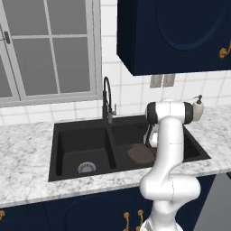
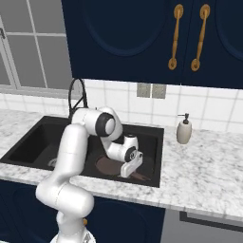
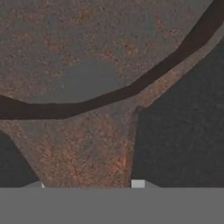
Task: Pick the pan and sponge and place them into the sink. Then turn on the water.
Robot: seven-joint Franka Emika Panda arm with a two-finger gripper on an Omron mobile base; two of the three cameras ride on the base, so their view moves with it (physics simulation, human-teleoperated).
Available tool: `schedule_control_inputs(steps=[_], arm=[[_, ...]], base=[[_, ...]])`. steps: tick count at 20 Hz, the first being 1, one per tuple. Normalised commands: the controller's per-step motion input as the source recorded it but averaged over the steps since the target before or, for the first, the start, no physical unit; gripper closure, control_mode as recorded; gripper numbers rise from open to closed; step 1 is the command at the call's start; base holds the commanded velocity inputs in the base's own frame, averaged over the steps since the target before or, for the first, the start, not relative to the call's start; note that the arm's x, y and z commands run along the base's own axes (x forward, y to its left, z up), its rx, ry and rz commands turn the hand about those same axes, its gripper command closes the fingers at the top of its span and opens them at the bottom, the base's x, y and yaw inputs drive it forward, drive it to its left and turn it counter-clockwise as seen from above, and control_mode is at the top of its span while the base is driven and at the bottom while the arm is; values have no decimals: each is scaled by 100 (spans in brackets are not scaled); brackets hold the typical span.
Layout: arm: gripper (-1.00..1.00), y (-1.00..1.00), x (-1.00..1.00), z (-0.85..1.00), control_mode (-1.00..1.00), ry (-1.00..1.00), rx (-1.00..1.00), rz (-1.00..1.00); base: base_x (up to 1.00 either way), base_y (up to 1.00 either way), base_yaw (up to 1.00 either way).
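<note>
A marble counter edge (image 1: 27, 189) runs nearest the viewer, above dark blue cabinet doors. Set into it is the black double-basin sink (image 1: 81, 128). The white robot arm (image 1: 169, 149) bends over the front rim and reaches down into the sink's right basin.

The pan (image 1: 140, 153), round, shallow and reddish-brown, lies flat on the floor of that right basin, beside the divider. In the hand view its rusty handle (image 3: 92, 153) runs from the pan's rim straight toward the camera, narrowing as it comes; seen from the right base view, this long axis points toward the sink's front right corner.

The gripper (image 2: 129, 172) hangs low over the handle end. The handle lies between the two pale fingertips (image 3: 138, 183), but whether they pinch it or stand slightly apart from it cannot be told.

Behind the sink's divider rises the black arched faucet (image 1: 107, 97). A soap dispenser (image 2: 184, 129) stands on the counter right of the sink, near the tiled wall.
</note>
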Motion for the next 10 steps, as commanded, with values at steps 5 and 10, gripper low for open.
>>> schedule_control_inputs(steps=[5, 10], arm=[[100, 5, 19, -49, -100, 0, 0, 0], [100, 6, 17, -51, -100, 0, 0, 0]], base=[[0, 0, 0], [0, 0, 0]])
